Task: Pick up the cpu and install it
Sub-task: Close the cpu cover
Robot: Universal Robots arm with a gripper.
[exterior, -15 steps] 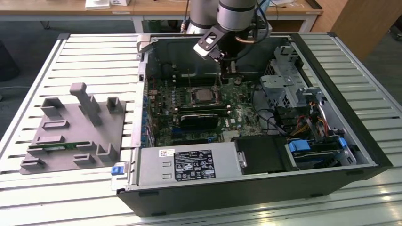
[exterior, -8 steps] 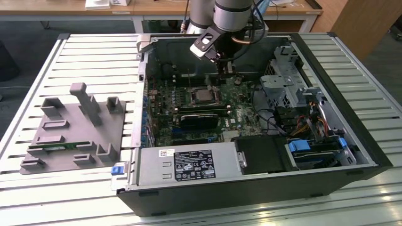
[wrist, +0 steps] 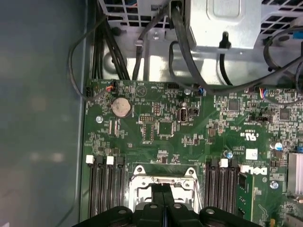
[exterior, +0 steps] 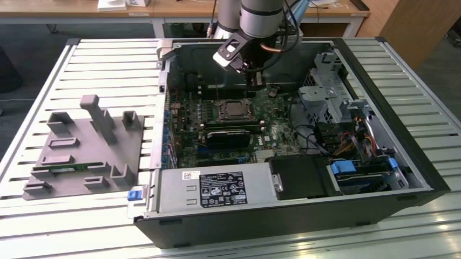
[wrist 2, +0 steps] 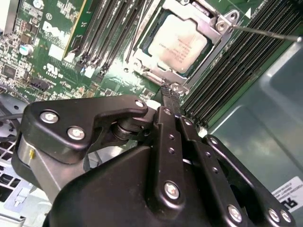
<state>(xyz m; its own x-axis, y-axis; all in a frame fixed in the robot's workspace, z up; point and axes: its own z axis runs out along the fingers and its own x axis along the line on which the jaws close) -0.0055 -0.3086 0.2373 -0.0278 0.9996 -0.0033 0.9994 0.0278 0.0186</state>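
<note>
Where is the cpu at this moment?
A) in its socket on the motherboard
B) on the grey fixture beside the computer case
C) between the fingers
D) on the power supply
A: the cpu lies inside the metal socket frame on the motherboard, and the gripper holds nothing.

Cut-off arm, covered board

In the exterior view the arm [exterior: 263,16] runs out past the top edge, the table [exterior: 72,226] runs past the left, right and near edges, and the print on the power supply [exterior: 216,189] is too small to tell. In the second wrist view the gripper [wrist 2: 168,93] body covers much of the board [wrist 2: 42,52], and the socket [wrist 2: 208,19] is cut by the frame edge. In the first wrist view the fingers [wrist: 157,198] cover the socket's middle.
</note>
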